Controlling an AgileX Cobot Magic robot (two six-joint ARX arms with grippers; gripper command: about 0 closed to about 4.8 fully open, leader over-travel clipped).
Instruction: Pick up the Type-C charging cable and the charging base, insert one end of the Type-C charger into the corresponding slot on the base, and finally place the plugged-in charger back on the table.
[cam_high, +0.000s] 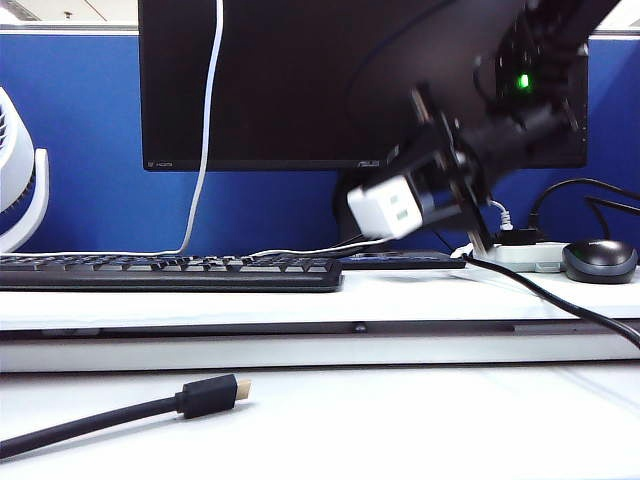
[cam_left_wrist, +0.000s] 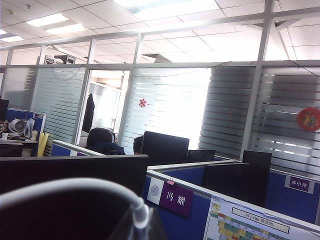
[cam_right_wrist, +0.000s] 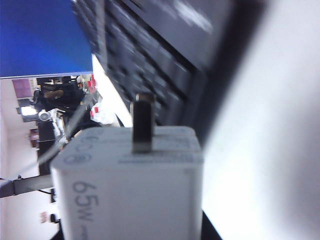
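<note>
White table (cam_high: 420, 420) below: right gripper (cam_high: 440, 185) clamps 1 charging base (cam_high: 385, 207); left gripper shut, unseen.

The right gripper (cam_high: 440, 190) hangs in the air at the right, above the raised shelf step (cam_high: 300, 300) of the white worktop (cam_high: 400, 420), its jaws clamped on the small white boxy charging base (cam_high: 392, 208). On the step, a flat black keyboard (cam_high: 170, 272) lies left, a white power strip (cam_high: 520, 255) and a dark rounded mouse (cam_high: 600, 260) right. A large black monitor (cam_high: 300, 80) stands behind. On the lower worktop, front left, lies a thick black cable with a gold-tipped plug (cam_high: 205, 397). A thin white cord (cam_high: 208, 120) hangs before the monitor. The left gripper, jaws closed, stays out of the exterior view.
</note>
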